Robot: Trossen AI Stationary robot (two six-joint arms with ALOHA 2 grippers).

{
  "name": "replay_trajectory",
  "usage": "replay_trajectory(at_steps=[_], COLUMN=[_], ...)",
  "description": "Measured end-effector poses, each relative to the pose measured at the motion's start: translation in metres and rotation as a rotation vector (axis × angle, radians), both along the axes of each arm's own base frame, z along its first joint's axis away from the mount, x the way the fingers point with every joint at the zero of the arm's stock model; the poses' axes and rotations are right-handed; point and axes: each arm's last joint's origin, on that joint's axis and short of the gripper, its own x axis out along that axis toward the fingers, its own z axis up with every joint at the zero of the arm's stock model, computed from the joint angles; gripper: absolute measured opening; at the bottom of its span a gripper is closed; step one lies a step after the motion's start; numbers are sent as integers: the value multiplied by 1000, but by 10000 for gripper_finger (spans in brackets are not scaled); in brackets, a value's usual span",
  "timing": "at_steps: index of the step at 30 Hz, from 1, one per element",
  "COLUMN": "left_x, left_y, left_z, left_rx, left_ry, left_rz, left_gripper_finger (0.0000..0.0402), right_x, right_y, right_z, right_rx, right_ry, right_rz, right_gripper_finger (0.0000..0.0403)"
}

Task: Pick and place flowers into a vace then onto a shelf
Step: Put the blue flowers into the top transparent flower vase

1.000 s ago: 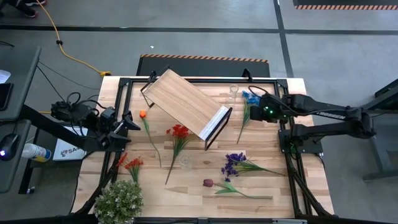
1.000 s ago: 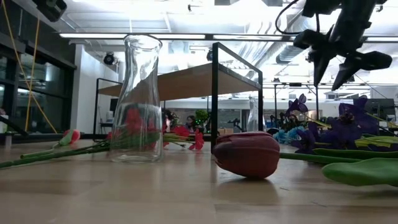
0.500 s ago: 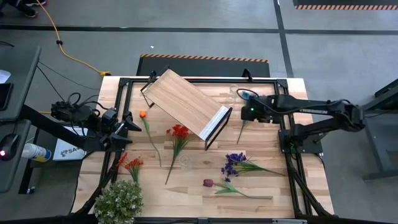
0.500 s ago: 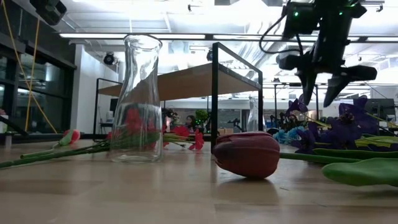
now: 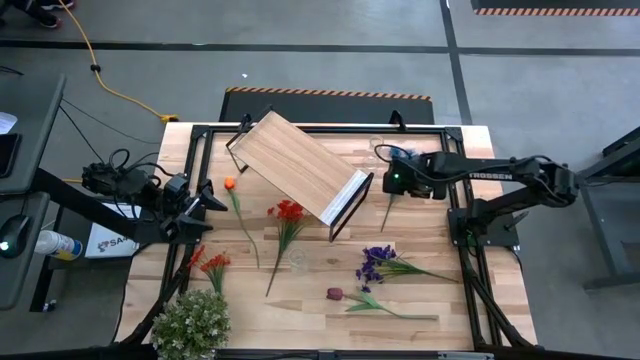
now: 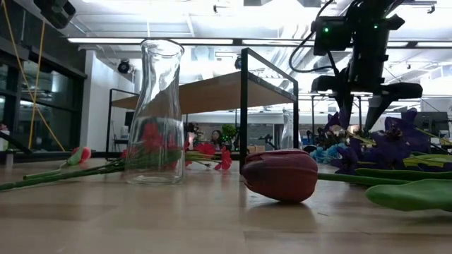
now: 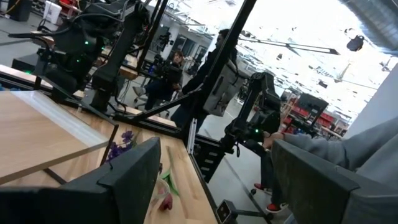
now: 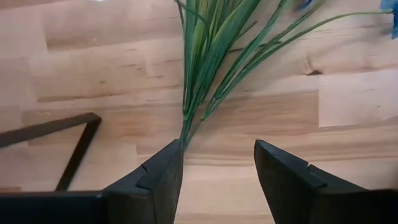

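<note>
R gripper (image 8: 214, 165) open, empty, hovering over blue flower stem (image 8: 202, 68) near shelf (image 5: 300, 165) end panel. L gripper (image 7: 214, 180) open, empty, parked at table's L edge. Risk: stem sits off-centre by one finger, so jaws may close beside it, or clip shelf frame.

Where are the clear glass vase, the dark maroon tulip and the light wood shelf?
clear glass vase (image 6: 157, 120), low view, body.
dark maroon tulip (image 6: 281, 175), low view, bloom.
light wood shelf (image 5: 295, 165), high view, board top.
</note>
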Motion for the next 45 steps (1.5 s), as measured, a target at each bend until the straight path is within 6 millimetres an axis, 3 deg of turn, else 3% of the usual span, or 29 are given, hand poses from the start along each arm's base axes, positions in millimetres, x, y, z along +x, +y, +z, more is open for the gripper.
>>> replay_trajectory(at_steps=[3,10,15,38,45], left_x=[0,0,0,1,1], left_y=[0,0,0,1,1], left_z=[0,-2,-3,-3,-3], left_rx=[0,-34,-38,-40,-40], left_ry=[1,33,39,40,40], left_rz=[-1,-8,-8,30,33], left_gripper_finger=[337,337,337,337,337], right_x=[-3,-14,-20,-18,-12], right_y=[-5,-4,-1,-11,-17], right_z=[-6,-49,-65,-64,-54], right_rx=[4,71,85,-48,-68], right_ry=[-27,-199,-246,-285,-312], right_rz=[-22,-59,-99,-124,-77], right_gripper_finger=[188,188,188,188,188])
